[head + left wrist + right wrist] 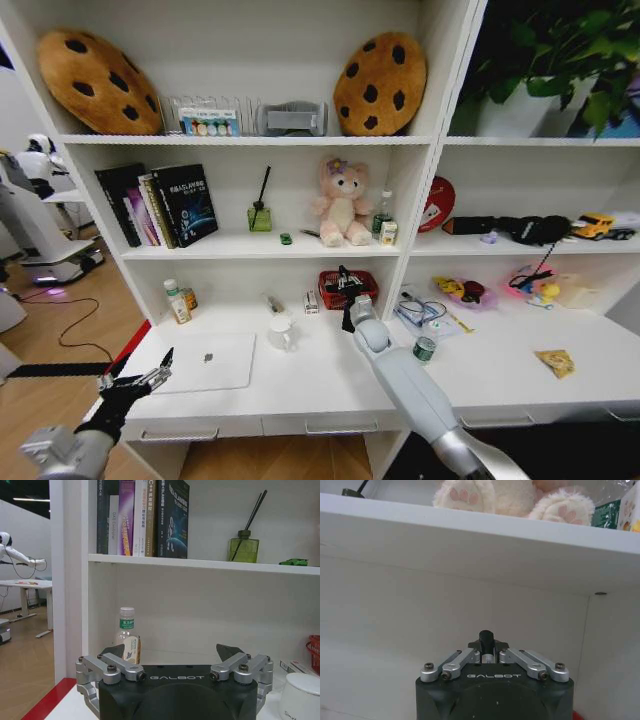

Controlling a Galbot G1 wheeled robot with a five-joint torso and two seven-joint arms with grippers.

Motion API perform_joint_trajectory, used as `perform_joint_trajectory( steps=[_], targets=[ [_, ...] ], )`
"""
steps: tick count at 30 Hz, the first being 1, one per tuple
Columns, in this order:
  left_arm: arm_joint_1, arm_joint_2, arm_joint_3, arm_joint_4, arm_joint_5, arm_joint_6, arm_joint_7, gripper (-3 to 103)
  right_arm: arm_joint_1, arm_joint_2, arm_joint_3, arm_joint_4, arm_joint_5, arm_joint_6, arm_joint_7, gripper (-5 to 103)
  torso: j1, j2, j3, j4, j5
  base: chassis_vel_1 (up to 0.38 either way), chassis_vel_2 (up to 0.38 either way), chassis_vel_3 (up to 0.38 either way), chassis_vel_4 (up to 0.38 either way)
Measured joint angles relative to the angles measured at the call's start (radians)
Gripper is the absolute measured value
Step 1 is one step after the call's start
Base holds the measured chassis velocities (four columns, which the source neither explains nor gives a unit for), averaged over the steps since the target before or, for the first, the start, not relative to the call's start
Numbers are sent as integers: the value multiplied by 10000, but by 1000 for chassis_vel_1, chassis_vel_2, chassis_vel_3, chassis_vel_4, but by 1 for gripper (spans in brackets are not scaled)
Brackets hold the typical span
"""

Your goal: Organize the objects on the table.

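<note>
Right end effector [347, 283] hovers above the red basket [345, 291] at the back of the table [330, 385], its fingers pinched on a small dark object [486, 636]. Left end effector [150, 372] waits spread wide, just off the silver laptop [207, 362] near the table's front edge.

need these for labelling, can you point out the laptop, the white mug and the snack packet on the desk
laptop [207, 362]: head view, middle of the closed silver lid.
white mug [282, 333]: head view, side of the cup body.
snack packet [556, 362]: head view, centre of the tan wrapper.
</note>
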Motion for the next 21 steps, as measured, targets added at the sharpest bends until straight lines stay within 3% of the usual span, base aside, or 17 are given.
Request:
perform_joint_trajectory(
  steps=[12,21],
  targets=[
    [1,0,0,0,0,0,0,100,-508,-66,219,-14,-92,-312,248,9,-1,1,0,0,1,0,0,0,0],
    [0,0,0,0,0,1,0,100,-1276,-450,382,1275,56,-832,612,40,-1,2,-1,1,1,0,0,0,0]
  ],
)
